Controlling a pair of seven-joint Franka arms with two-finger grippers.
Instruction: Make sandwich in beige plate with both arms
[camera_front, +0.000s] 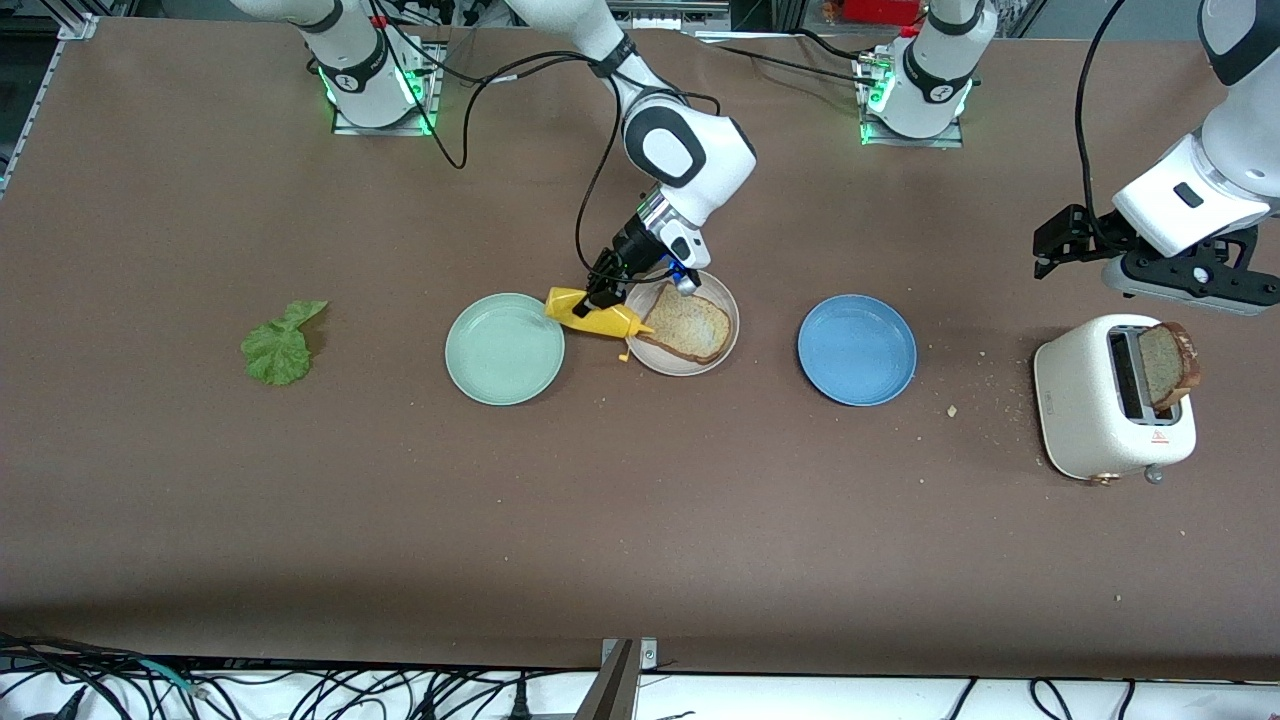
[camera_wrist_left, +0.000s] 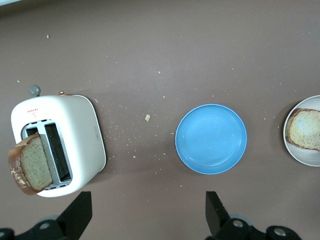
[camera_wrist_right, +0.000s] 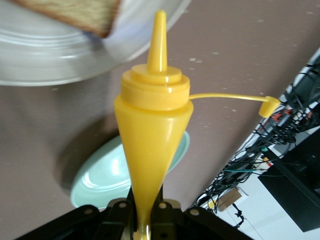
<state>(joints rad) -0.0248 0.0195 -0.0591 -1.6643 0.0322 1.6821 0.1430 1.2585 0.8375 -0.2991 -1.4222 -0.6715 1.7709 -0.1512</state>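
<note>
Bread slice (camera_front: 688, 323) lies on beige plate (camera_front: 726, 300). Right gripper (camera_front: 604, 290) clamps yellow mustard bottle (camera_front: 592, 313), nozzle aimed along its axis at the slice. Left gripper (camera_front: 1050, 243) waits spread empty above toaster (camera_front: 1095, 410).

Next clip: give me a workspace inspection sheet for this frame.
Surface: brown table, crumbs near the toaster.
Job's things: one bread slice on the beige plate; second bread slice sticking out of the toaster slot; lettuce leaf on the table toward the right arm's end.
Clutter: mint green plate and blue plate, each beside the beige plate.
Grippers: right claw shut on the yellow mustard bottle, tipped over the beige plate's edge, cap off; left claw open, over the table between toaster and blue plate.
Cables: black cables on the arms.
Surroundings: loose cables past the table edge.
</note>
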